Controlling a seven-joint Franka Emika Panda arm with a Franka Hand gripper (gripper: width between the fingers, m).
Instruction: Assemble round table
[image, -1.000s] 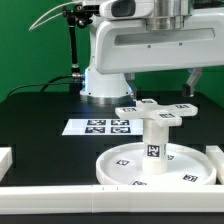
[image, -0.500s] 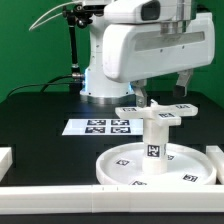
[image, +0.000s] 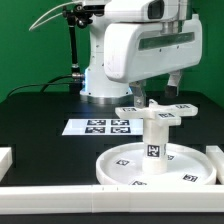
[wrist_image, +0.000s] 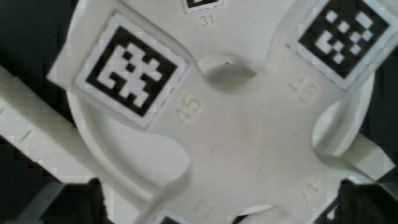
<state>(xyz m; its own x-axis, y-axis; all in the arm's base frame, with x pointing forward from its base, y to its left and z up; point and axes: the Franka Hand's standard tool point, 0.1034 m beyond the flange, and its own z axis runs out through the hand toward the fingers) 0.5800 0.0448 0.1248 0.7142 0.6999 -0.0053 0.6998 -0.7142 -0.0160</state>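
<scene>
I've got the round disc (image: 175, 160) lying flat on the black counter (image: 40, 115), rim up, so I'll place everything from that. The short leg (image: 153, 145) stands upright at the disc's middle, and the cross-shaped foot piece (image: 156, 112) sits level on the leg's top, straight above the disc. My claw (image: 160, 92) hovers above the disc as well, just over the foot piece, with its dark fingers (image: 143, 97) spread wide and nothing held; whether they brush the piece, I cannot tell. The wrist view is filled by the foot piece (wrist_image: 214, 110), with square tags on its arms and a small round knob (wrist_image: 222, 68) at its centre. The marker board (image: 100, 126) lies beyond the disc, toward the exterior view's left. A long white block (image: 60, 200) borders the disc's near side.
</scene>
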